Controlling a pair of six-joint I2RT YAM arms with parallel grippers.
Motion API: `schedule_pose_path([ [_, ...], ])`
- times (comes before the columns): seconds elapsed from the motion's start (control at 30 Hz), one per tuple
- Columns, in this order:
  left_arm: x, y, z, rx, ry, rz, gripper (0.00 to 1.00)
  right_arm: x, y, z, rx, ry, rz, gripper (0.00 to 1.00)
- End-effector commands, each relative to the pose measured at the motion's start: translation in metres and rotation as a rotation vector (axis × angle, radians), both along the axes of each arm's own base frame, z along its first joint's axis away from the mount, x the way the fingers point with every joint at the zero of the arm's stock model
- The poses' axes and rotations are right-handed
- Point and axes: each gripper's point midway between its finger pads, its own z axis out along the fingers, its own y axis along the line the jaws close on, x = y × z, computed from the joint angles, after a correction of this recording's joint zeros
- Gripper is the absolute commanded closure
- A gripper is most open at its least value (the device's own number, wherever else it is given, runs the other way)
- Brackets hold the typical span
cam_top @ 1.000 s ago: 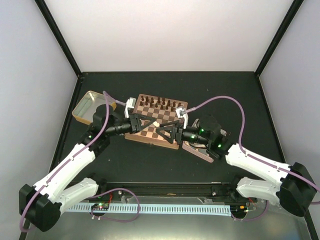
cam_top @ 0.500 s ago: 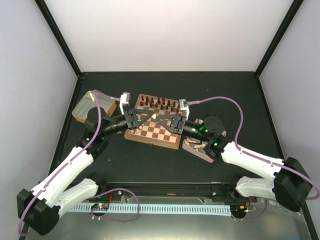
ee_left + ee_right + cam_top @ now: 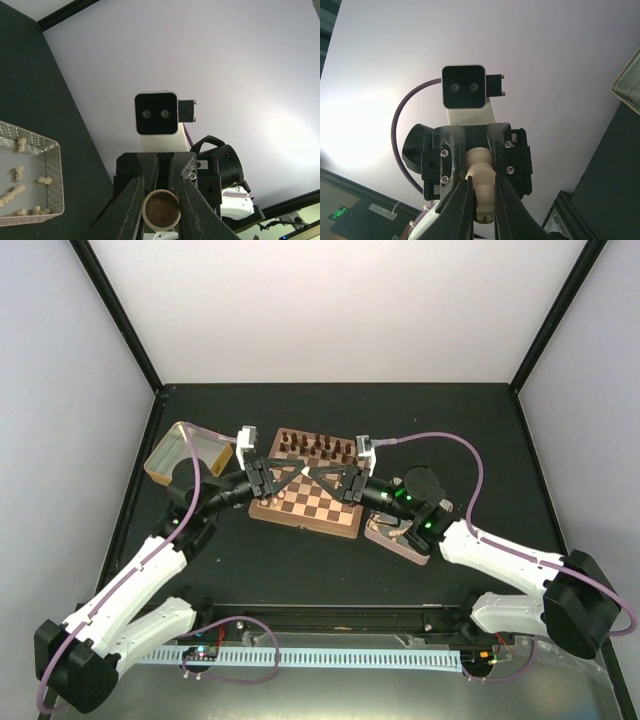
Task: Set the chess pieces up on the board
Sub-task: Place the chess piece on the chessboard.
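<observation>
Over the board (image 3: 310, 502), my two grippers meet tip to tip, both on one light tan chess piece (image 3: 303, 471). My left gripper (image 3: 295, 471) is shut on its round base (image 3: 161, 209), which faces the left wrist camera. My right gripper (image 3: 313, 472) is shut on the upper body of the same chess piece (image 3: 482, 187), with a finger pressed on each side. Each wrist view shows the other gripper straight ahead, behind the piece. Several more tan chess pieces (image 3: 15, 174) lie in a tray.
Dark brown chessmen (image 3: 318, 447) stand along the board's far rows. A metal tin (image 3: 180, 452) sits left of the board. Another tray (image 3: 400, 537) lies right of it, under my right arm, and its rim (image 3: 59, 175) shows in the left wrist view. Black posts frame the table.
My right gripper went from wide open to shut on the chess piece that the left gripper holds. Both grippers shifted slightly toward the far side of the board.
</observation>
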Motion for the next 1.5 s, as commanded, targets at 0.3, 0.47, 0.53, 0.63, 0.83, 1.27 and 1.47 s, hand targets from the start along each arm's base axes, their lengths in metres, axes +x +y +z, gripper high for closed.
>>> schedule_pose_path([
  [0.3,0.02,0.056,-0.059,0.383,-0.016,0.367,0.41,0.026,-0.003,-0.073,-0.493,0.017,-0.115,0.99],
  [0.47,0.021,0.103,-0.076,0.585,-0.054,0.569,0.32,0.03,-0.018,-0.136,-0.865,0.052,-0.09,0.99],
  [0.53,0.019,0.115,-0.077,0.638,-0.076,0.61,0.32,0.033,-0.02,-0.156,-0.98,0.065,-0.068,0.99],
  [0.63,0.016,0.129,-0.077,0.692,-0.091,0.659,0.31,0.036,-0.017,-0.18,-1.144,0.07,-0.037,0.99],
  [0.83,0.009,0.146,-0.071,0.745,-0.134,0.719,0.3,0.048,0.0,-0.218,-1.383,0.065,-0.007,0.99],
  [1.27,-0.001,0.157,-0.081,0.812,-0.149,0.724,0.28,0.077,0.042,-0.251,-1.545,0.047,0.018,0.96],
  [1.47,-0.002,0.161,-0.08,0.827,-0.155,0.736,0.28,0.084,0.057,-0.26,-1.56,0.04,0.026,0.95],
])
